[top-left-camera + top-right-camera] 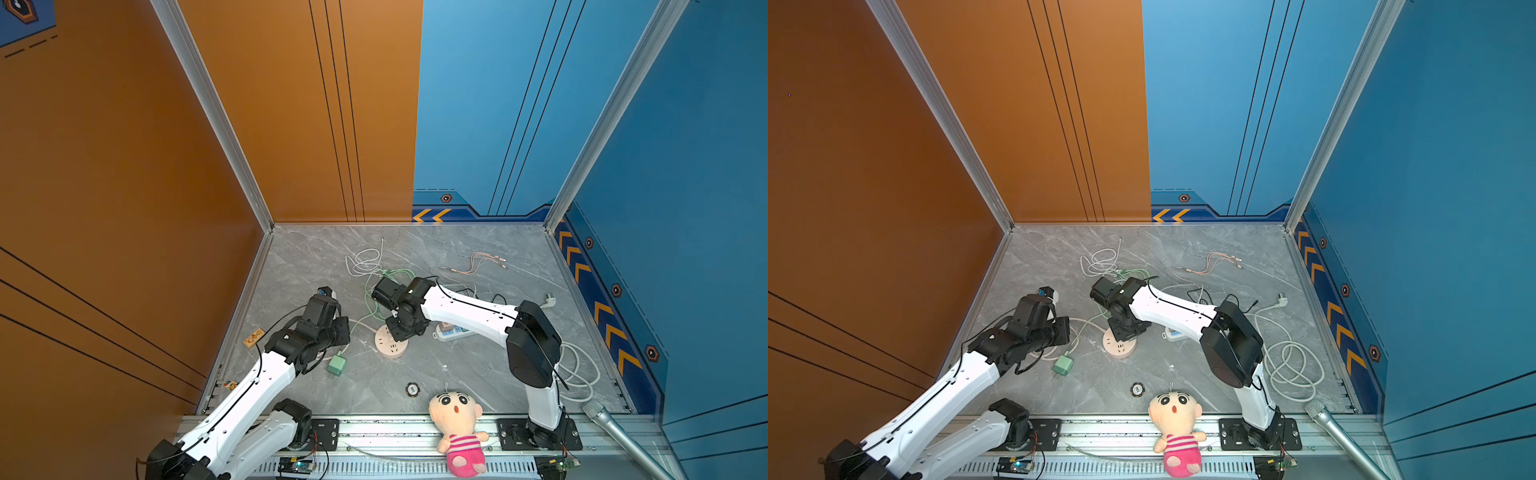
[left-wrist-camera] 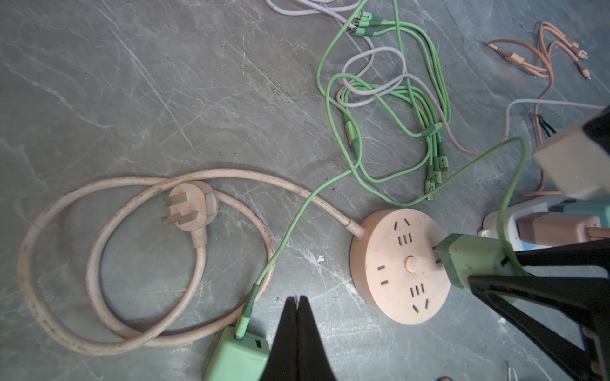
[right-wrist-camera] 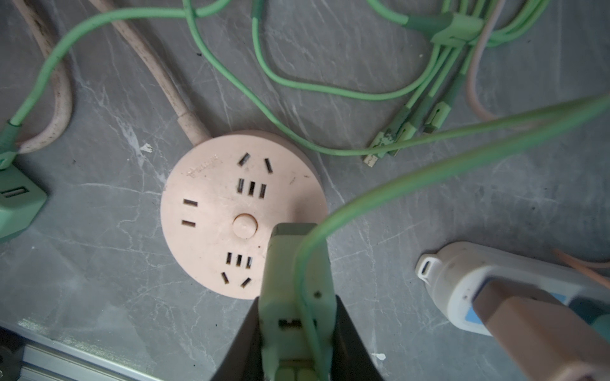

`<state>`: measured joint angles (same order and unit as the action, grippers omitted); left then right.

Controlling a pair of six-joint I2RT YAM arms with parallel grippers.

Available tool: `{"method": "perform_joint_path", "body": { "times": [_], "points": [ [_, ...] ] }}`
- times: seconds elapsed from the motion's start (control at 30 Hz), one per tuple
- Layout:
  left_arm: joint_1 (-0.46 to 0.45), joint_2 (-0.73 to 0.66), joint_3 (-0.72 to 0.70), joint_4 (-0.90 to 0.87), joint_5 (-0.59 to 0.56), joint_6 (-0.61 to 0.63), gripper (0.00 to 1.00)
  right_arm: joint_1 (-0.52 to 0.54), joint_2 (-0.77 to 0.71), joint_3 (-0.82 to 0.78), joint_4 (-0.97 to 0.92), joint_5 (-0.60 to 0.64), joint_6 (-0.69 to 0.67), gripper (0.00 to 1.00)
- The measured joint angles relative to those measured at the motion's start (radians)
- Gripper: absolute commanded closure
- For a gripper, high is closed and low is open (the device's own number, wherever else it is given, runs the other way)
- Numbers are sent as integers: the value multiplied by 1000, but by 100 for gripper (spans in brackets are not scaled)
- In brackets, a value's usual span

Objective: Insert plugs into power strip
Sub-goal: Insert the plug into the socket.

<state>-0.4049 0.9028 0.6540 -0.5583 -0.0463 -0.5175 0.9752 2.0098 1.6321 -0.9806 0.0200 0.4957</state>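
Observation:
The round pink power strip (image 1: 391, 341) (image 1: 1119, 344) (image 3: 242, 214) lies flat mid-table. My right gripper (image 3: 297, 306) is shut on a green plug (image 3: 297, 264) (image 2: 475, 260), held over the strip's edge. Its prongs touch the strip's face (image 2: 401, 265); how deep they sit I cannot tell. A second green plug (image 1: 336, 365) (image 1: 1063, 365) (image 2: 237, 356) lies loose on the table, just beside my left gripper (image 2: 298, 301), which is shut and empty. A white oblong power strip (image 3: 462, 290) (image 1: 451, 332) carries a pink-brown plug (image 3: 534, 333) and a teal one.
The round strip's thick pink cord (image 2: 99, 264) coils near the loose plug. Tangled green and white cables (image 1: 374, 266) and a pink cable (image 1: 478, 264) lie behind. A plush doll (image 1: 457, 432), a microphone (image 1: 615, 432) and a black disc (image 1: 412, 390) sit near the front.

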Motion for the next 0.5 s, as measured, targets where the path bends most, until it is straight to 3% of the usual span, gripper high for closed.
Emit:
{"method": "perform_joint_path", "body": {
  "times": [0.5],
  "points": [
    [0, -4, 0, -11, 4, -4, 100, -2, -10, -39, 56, 0, 30, 100]
  ]
}}
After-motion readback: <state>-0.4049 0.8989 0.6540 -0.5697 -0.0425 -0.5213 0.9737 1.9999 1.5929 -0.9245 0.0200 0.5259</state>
